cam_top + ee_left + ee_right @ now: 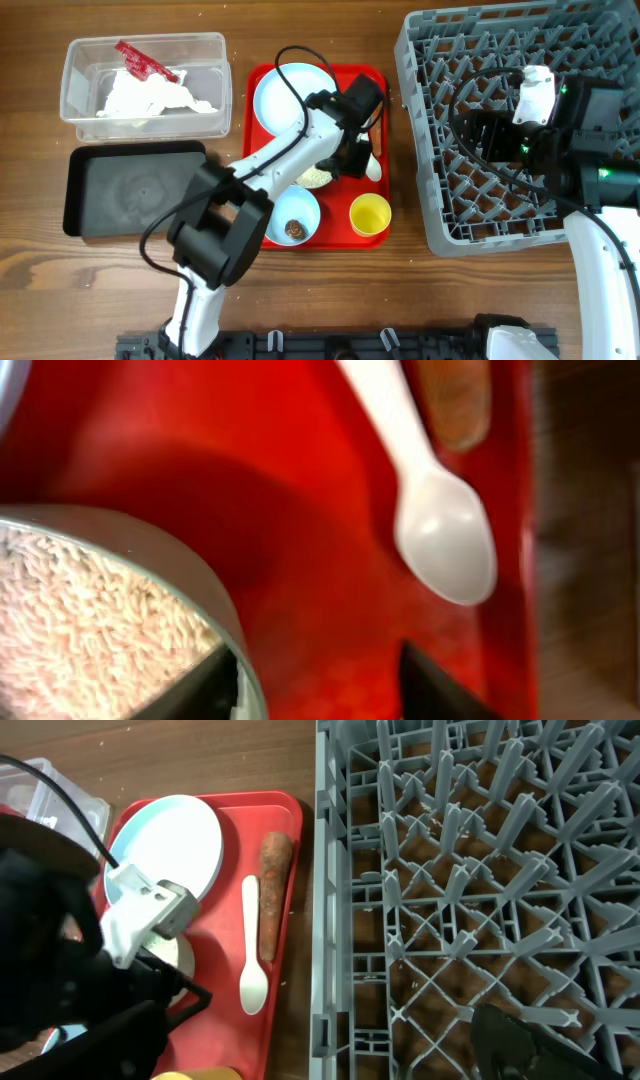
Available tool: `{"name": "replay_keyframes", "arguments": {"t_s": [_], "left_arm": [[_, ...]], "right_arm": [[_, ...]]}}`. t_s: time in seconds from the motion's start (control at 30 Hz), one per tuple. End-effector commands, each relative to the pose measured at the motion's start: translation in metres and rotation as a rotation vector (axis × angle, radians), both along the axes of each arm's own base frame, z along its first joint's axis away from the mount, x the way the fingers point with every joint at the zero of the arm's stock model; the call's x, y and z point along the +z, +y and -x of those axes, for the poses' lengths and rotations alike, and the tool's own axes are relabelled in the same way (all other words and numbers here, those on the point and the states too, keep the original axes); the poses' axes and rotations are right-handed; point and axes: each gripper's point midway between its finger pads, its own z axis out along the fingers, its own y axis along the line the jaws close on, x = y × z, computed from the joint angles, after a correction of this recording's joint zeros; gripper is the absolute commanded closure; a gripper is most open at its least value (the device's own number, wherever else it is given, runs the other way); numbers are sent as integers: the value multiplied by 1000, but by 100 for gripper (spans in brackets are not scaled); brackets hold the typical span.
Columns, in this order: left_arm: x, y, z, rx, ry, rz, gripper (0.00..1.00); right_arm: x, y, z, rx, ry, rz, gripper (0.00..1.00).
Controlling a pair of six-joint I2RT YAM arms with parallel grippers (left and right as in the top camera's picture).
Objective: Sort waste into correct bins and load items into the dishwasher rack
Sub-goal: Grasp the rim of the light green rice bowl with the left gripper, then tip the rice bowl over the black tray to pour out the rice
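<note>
Starting far left with the clear tub [205, 55]: holds the red shiny wrapper [145, 62] along the back and the crumpled white tissue [150, 95] spread across the floor. Just in front of it, the black tray [130, 190], flat on the wooden table [40, 280].

Over to the red tray [335, 205] now. Carries the light blue plate [285, 95] at the back, the light blue bowl [300, 205] at the front with the small brown lump [295, 229] inside, and the yellow cup [369, 215] in the front right corner. Between plate and blue bowl, the pale green bowl [190, 575], heaped with white rice [80, 620].

Poised low at that bowl's right edge, the left gripper [320, 695], fingers apart. One dark finger [195, 685] seemingly just inside the rim on the rice side, the other over bare red tray.

Just right of that, the white plastic spoon [252, 955], bowl end toward the front. Parallel beside it, the carrot stick [272, 890], near the tray's right rim.

Farther right, the grey dishwasher rack [420, 120], pegs upright. Above its middle, the right gripper [480, 135], dark against the lattice; fingers parted wide.
</note>
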Motion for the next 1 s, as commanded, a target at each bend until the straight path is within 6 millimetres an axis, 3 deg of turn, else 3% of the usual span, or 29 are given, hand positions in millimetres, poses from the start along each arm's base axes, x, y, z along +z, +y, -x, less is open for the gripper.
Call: {"name": "replay_keyframes", "arguments": {"t_s": [0.0,0.07,0.13,0.17,0.27,0.33,0.43,0.57,0.67,0.7,0.77,0.8,0.83,0.97], "left_arm": [[-16,19,-14,100,-55,-114,64],[-16,21,-17,104,-68,-120,75],[-14,19,-17,104,-66,-111,96],[-6,17,-18,105,-73,-94,96],[36,11,-25,133,-124,-32,96],[77,8,-25,140,-134,53,96],[131,24,-19,177,-112,186,96],[167,93,-12,302,-44,230,96],[175,179,-10,404,8,226,96],[177,194,-11,407,22,279,96],[180,225,-16,432,19,400,96],[179,256,-17,465,6,510,96],[178,274,-16,488,-10,585,96],[162,333,-10,631,-119,889,96]], "right_arm": [[8,-2,-3,-9,-11,-3,0],[7,-1,-2,-9,-5,-3,0],[7,-1,-2,-9,-5,-3,0],[7,-1,-2,-9,-5,-3,0],[7,-1,-2,-9,-7,-3,0],[7,-1,-2,-9,-5,-3,0],[6,-1,-2,-9,-4,-3,0],[6,-1,-2,-9,-4,-3,1],[6,-1,-2,-9,-4,-3,0],[6,-1,-2,-9,-4,-3,0],[6,-1,-2,-9,-4,-3,0],[6,-1,-2,-9,-4,-3,0],[7,-1,-2,-9,-4,-3,0],[6,-1,-2,-9,-4,-3,0]]}}
